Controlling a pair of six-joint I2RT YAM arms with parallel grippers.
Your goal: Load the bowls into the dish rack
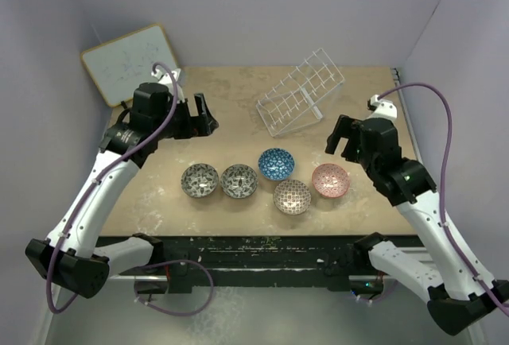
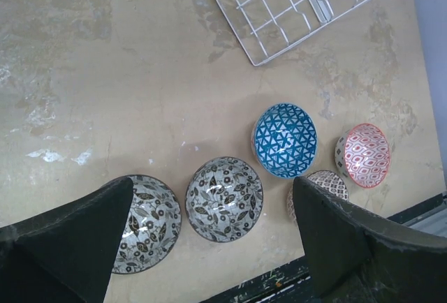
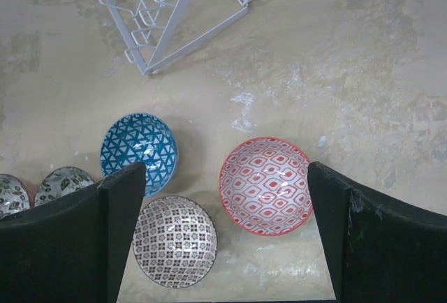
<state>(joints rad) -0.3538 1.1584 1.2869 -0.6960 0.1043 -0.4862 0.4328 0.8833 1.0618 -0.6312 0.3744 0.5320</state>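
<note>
Five bowls sit upright in a row near the table's front: two grey-white (image 1: pixel 200 180) (image 1: pixel 239 180), a blue one (image 1: pixel 276 164), a lattice one (image 1: pixel 293 196) and a pink one (image 1: pixel 331 180). The white wire dish rack (image 1: pixel 301 92) stands tilted and holds nothing behind them. My left gripper (image 1: pixel 203 114) is open, in the air behind the grey-white bowls (image 2: pixel 224 198). My right gripper (image 1: pixel 343 134) is open, in the air behind the pink bowl (image 3: pixel 265 186). The lattice bowl (image 3: pixel 174 241) and blue bowl (image 3: pixel 140 149) show in the right wrist view.
A wood-framed whiteboard (image 1: pixel 131 63) leans at the back left corner. Grey walls close in the table on three sides. The table's black front edge (image 1: pixel 262 246) runs just in front of the bowls.
</note>
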